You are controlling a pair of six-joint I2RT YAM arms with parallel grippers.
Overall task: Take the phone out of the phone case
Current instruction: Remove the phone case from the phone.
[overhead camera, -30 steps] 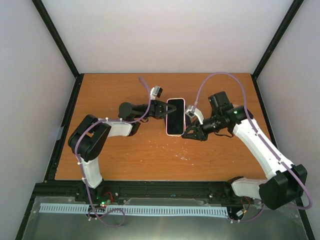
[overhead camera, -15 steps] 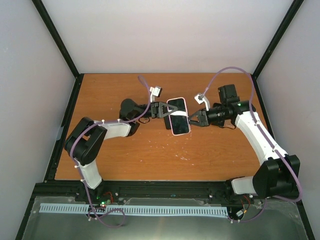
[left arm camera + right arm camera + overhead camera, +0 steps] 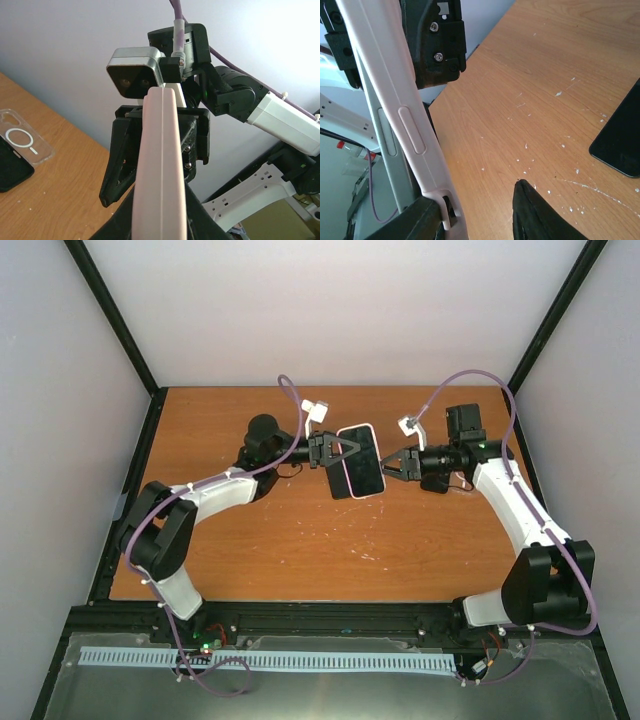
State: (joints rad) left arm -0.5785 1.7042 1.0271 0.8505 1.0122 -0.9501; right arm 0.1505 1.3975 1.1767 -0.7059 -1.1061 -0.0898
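Finds the phone case (image 3: 160,165) lifted clear of the table (image 3: 300,540) and tilted, with the phone (image 3: 359,462) seated inside it: dark screen facing the top camera, pink rim closed around all four edges.

Clamped along the case's left long edge by the left gripper (image 3: 341,452), fingers shut tight on either face, so seen edge-on as a pale strip from the left wrist.

Met on the case's opposite long edge by the right gripper (image 3: 390,462), held parted. From the right wrist, shows one finger (image 3: 427,220) touching the case's lower corner and the other (image 3: 540,217) well apart from the case, with bare wood in the gap. Not pinched from that side.

Leaves a broad stretch of bare wood on the near side of the case, toward the arm bases, and a narrower band beyond the case up to the back wall (image 3: 330,310). Has the table's black edge rails (image 3: 141,440) well apart from the case on both flanks.

Shows, low and left of the case from the left wrist, a clear case (image 3: 27,142) with a white ring lying flat, just beside a dark flat slab (image 3: 12,172). Shows a dark panel (image 3: 620,135) flat on the wood, off to the right of the case from the right wrist; cannot tell whether it is that same slab.
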